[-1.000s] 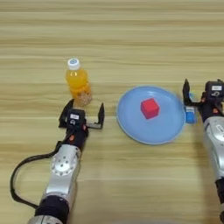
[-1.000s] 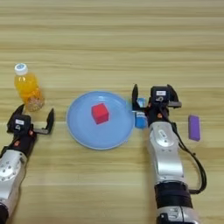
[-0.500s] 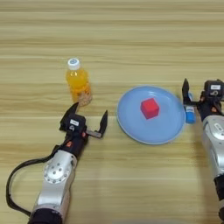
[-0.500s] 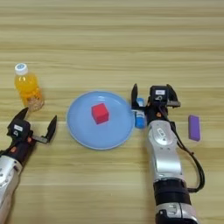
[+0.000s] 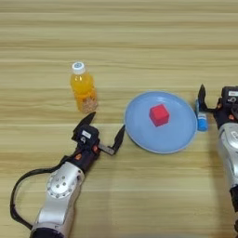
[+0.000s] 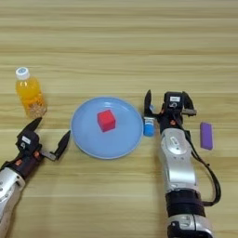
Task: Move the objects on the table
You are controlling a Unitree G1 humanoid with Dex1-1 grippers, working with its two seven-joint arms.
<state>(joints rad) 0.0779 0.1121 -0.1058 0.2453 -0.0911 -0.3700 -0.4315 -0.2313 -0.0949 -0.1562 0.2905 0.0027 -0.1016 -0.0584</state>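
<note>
Left gripper fingers spread wide, empty, below orange bottle.

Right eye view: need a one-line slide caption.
Red cube on blue plate; open left hand beside it, right hand opposite.

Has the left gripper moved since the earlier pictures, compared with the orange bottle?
Yes. The left gripper, fingers open, has moved sideways toward the blue plate, to the right of the orange drink bottle, which stayed in place.
</note>
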